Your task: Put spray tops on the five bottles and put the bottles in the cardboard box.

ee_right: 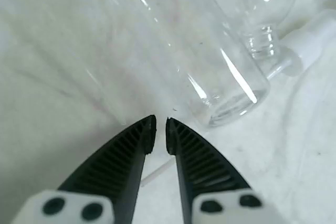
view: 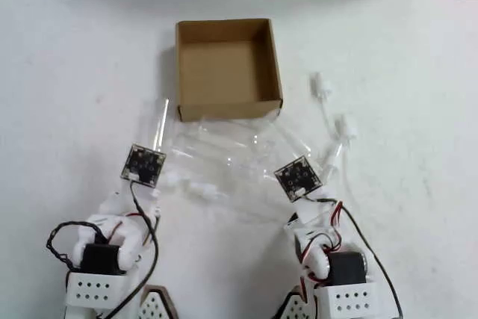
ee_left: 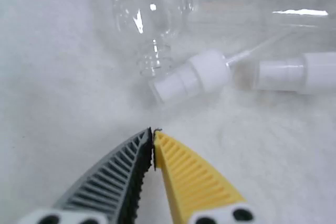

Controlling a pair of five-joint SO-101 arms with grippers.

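Your left gripper (ee_left: 153, 134) has its grey and yellow fingers pressed flat together with nothing between them, hanging low over the white table (view: 75, 72). Just ahead of the tips a loose spray top (ee_left: 191, 80) lies on its side, right by the open neck of a clear bottle (ee_left: 152, 14). I honestly can't tell if the two touch. A second spray top (ee_left: 294, 74) lies just beside the first.

Your right gripper (ee_right: 160, 125) is barely apart, with a thin slit between the black fingers and nothing in it. Its tips sit near the base end of a lying bottle (ee_right: 210, 72), not touching it. Behind that is an uncapped bottle (ee_right: 260, 30) with another top (ee_right: 310, 40) just beside its neck.

In the overhead shot the cardboard box (view: 230, 108) sits upper centre of the frame, open side up with its brown floor showing. The bottle pile (view: 224, 147) lies flat in the centre, just below the box and between your two arms. The left arm (view: 104, 259) is lower left and the right arm (view: 328, 259) lower right of centre. More loose tops (view: 323, 86) lie right of the box, close to the pile's right edge.
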